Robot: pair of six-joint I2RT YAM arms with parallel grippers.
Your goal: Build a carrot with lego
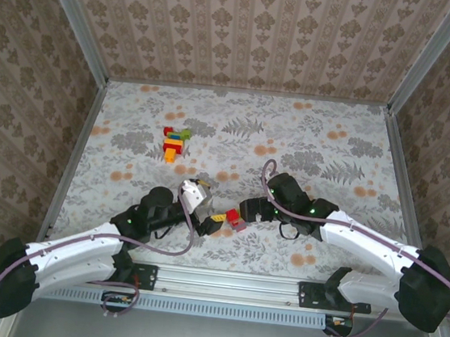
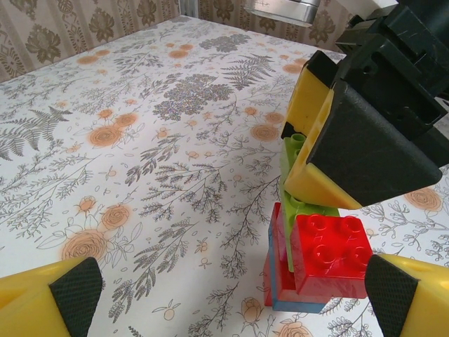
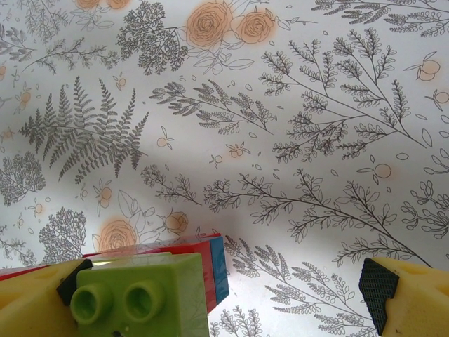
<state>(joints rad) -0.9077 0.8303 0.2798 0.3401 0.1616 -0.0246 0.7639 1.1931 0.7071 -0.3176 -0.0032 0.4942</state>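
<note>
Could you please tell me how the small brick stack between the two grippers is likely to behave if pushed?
The brick stack would probably stay rigid, since its red, blue and green pieces look pressed together. It seems to stand on its base, studs up, but a push may tip it. Smooth plastic would likely slide on the table.

Both arms (image 1: 77,253) have white links, black joints, mauve cables (image 1: 267,167), and yellow fingers (image 2: 28,302) with black pads (image 2: 77,291).
</note>
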